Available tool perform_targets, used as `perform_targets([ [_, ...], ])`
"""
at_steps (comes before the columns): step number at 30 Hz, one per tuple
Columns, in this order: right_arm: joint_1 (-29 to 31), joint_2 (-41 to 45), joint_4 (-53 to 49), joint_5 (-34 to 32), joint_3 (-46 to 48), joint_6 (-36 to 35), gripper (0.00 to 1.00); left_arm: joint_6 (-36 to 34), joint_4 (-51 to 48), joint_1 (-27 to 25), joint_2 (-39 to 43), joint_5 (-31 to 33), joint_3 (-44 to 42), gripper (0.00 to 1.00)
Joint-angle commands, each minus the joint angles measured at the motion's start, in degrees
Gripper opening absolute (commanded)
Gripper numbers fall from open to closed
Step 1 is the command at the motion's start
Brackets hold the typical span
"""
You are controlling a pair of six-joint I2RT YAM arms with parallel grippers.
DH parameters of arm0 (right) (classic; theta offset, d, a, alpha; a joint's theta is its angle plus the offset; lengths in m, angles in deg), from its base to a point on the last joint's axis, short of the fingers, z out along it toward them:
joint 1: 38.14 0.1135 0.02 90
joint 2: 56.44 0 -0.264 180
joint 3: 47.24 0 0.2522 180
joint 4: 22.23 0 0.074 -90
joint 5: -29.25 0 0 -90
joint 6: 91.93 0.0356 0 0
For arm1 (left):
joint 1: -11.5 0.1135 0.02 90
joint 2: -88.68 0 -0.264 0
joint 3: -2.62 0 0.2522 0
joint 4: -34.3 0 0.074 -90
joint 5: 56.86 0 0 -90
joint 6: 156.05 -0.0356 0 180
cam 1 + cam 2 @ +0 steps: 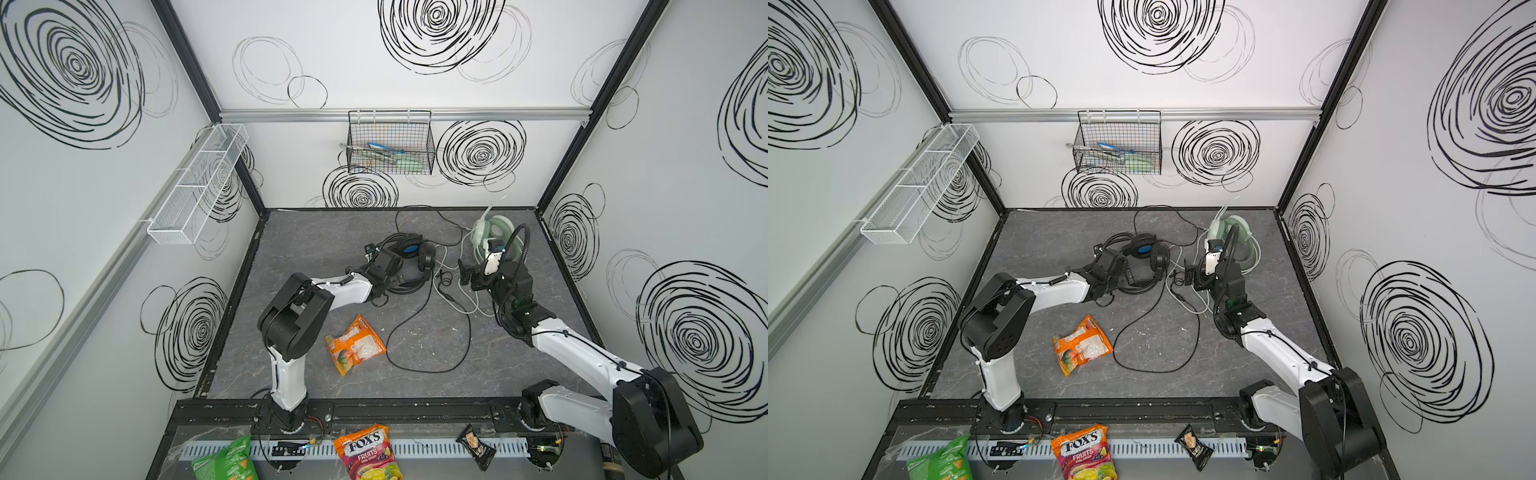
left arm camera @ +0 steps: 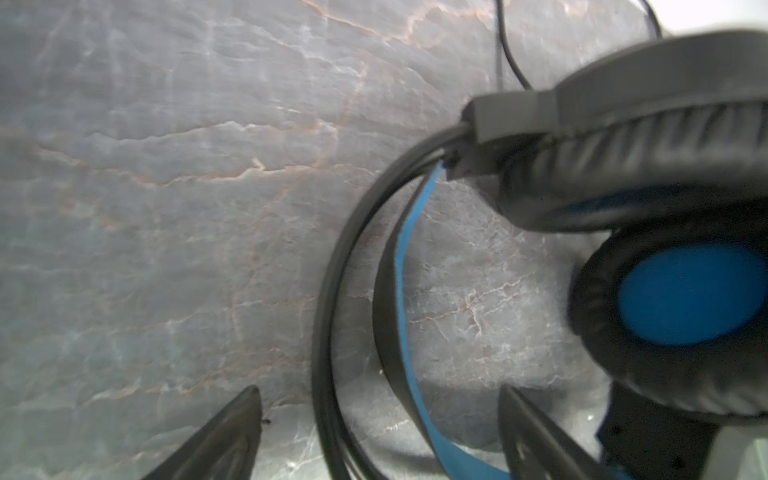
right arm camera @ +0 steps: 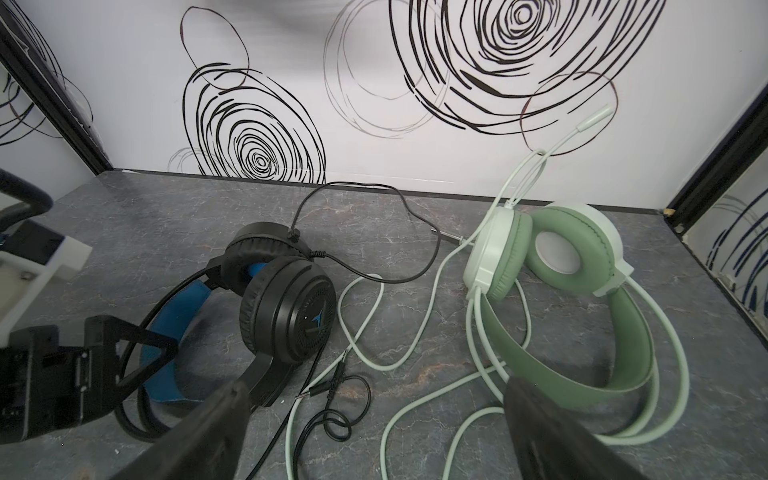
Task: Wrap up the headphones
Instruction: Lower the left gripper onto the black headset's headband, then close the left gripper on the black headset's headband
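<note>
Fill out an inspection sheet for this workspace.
Surface: grey marbled table.
Job's things: black headphones and mint-green headphones lie at the back, cords unwrapped.
Clutter: orange candy bag on the table; snack packets on the front ledge.
Grippers: left gripper open, astride the black headband; right gripper open, holding nothing.
Cables: black cable and whitish cable loose, crossing each other.
Surroundings: black wire basket with items and white mesh basket hang above the table.

Bright, even light; left wrist view blurry, esp. black headset (image 2: 665, 166).

Overhead stereo pair, wrist close-ups
</note>
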Motion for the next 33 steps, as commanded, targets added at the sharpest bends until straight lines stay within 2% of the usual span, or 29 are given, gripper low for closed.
perform_targets([
  [1, -0.37, 1.4, 1.9, 0.26, 0.47, 0.8, 0.99, -2.49, -1.76, -0.42, -1.65, 1.69, 2.72, 0.69],
  [4, -0.87, 1.94, 2.31, 0.41, 0.91, 1.04, 0.99, -5.78, -3.03, -0.28, -1.07, 3.04, 2.75, 0.55],
  [8, -1.07, 1.97, 2.42, 0.57, 1.02, 1.19, 0.99, -9.38, -4.21, 0.9, -1.12, 2.44, 2.9, 0.44],
  [10, -1.1, 2.04, 2.25, 0.22, 1.01, 1.28, 0.99, -11.06, -4.46, 1.91, -1.03, 2.42, 2.73, 0.33],
  [16, -1.18, 3.09, 3.05, 0.08, 1.74, 1.27, 0.98, -18.93, -8.17, 6.03, -3.0, -0.08, 5.87, 0.15],
  [18, -1.22, 2.95, 3.37, 0.09, 1.89, 1.17, 0.98, -21.52, -8.98, 7.04, -2.74, 1.13, 6.29, 0.04],
  [20, -1.2, 2.75, 3.1, 0.24, 1.72, 1.2, 0.98, -23.83, -7.03, 7.94, -1.44, 1.74, 5.39, 0.04],
  [24, -1.2, 2.91, 2.94, 0.35, 1.63, 1.22, 0.98, -30.05, -2.45, 9.83, -0.57, 0.93, 4.35, 0.12],
  [27, -1.24, 3.12, 2.96, 0.21, 1.79, 1.19, 0.97, -31.6, -4.83, 11.04, -1.86, 1.59, 6.59, 0.15],
  [28, -1.25, 3.1, 2.95, 0.08, 1.8, 1.17, 0.97, -31.65, -5.34, 11.19, -1.96, 1.69, 6.91, 0.21],
  [31, -1.19, 3.17, 3.03, 0.03, 1.8, 1.11, 0.97, -29.48, -7.27, 11.46, -1.46, 1.72, 7.82, 0.53],
  [33, -1.23, 3.18, 3.2, 0.14, 1.87, 1.1, 0.97, -26.72, -7.67, 11.28, -0.4, 0.35, 7.55, 0.79],
])
